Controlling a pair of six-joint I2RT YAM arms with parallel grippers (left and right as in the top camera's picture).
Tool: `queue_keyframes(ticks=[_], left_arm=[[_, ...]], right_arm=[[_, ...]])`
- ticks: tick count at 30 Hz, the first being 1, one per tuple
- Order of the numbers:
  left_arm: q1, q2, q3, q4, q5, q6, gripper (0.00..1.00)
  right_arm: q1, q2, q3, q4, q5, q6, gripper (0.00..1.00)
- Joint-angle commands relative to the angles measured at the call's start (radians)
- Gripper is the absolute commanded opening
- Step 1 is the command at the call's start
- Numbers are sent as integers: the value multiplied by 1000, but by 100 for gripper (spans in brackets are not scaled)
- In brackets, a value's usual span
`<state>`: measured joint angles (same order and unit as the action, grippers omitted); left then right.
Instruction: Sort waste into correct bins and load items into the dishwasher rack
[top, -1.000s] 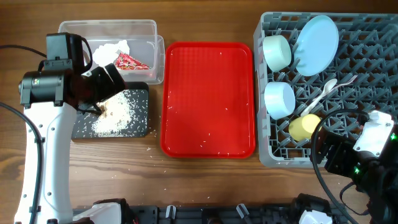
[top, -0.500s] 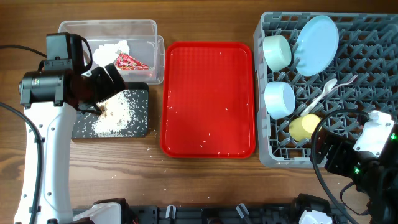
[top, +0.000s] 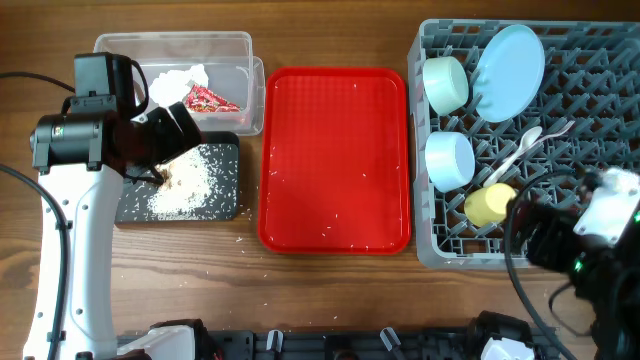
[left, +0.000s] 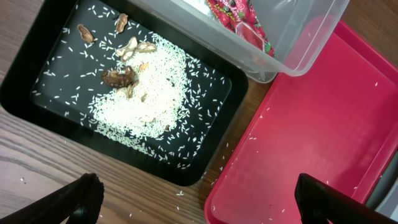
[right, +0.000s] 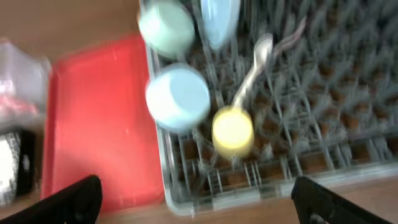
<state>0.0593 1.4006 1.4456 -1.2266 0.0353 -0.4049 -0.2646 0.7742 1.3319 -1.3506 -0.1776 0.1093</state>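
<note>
Overhead: we counted two bowls (top: 446, 85), one plate (top: 509, 65), one cup (top: 489, 204) and one spoon (top: 524, 146) in the rack (top: 600, 100); the tray (top: 335, 150) beside it held stray grains. Left wrist: rice (left: 149, 99) lay in the black tub (left: 43, 93), one wrapper (left: 239, 22) in the clear tub (left: 298, 43); left gripper (left: 202, 205) gaped, empty. Right wrist: right gripper (right: 199, 202) likewise, above the rack's edge.

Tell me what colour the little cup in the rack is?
Yellow. The cup shows sharpest in the overhead view.

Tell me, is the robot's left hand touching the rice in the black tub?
Apart. The left wrist view shows the left hand open above, its fingertips at the picture's bottom corners, clear of the rice in the black tub.
</note>
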Motion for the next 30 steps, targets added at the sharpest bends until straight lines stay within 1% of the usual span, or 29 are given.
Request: queue_keyframes(ticks=[1, 4, 7, 10, 14, 16, 19, 23, 25, 28, 30], left_arm=[[5, -3, 5, 3, 8, 8, 100], [5, -3, 5, 3, 8, 8, 100], [5, -3, 5, 3, 8, 8, 100], [5, -3, 5, 3, 8, 8, 100], [5, -3, 5, 3, 8, 8, 100], [5, -3, 5, 3, 8, 8, 100], [5, -3, 5, 2, 8, 8, 100], [5, -3, 5, 3, 8, 8, 100], [5, -3, 5, 3, 8, 8, 100], [5, -3, 5, 3, 8, 8, 100], [5, -3, 5, 3, 8, 8, 100]], right_arm=[[3, -4, 3, 127, -50, 47, 100], [3, -4, 2, 208, -47, 16, 100], [3, -4, -9, 214, -23, -13, 100], [5, -25, -77, 284, -14, -13, 100], [47, -198, -348, 577, -14, -12, 100], [63, -283, -480, 695, -6, -9, 100], [83, -418, -729, 920, 5, 6, 100], [134, -499, -957, 1152, 6, 6, 100], [172, -520, -1064, 1265, 48, 35, 100], [217, -544, -1186, 1390, 100, 81, 100], [239, -570, -1251, 1440, 100, 82, 100]])
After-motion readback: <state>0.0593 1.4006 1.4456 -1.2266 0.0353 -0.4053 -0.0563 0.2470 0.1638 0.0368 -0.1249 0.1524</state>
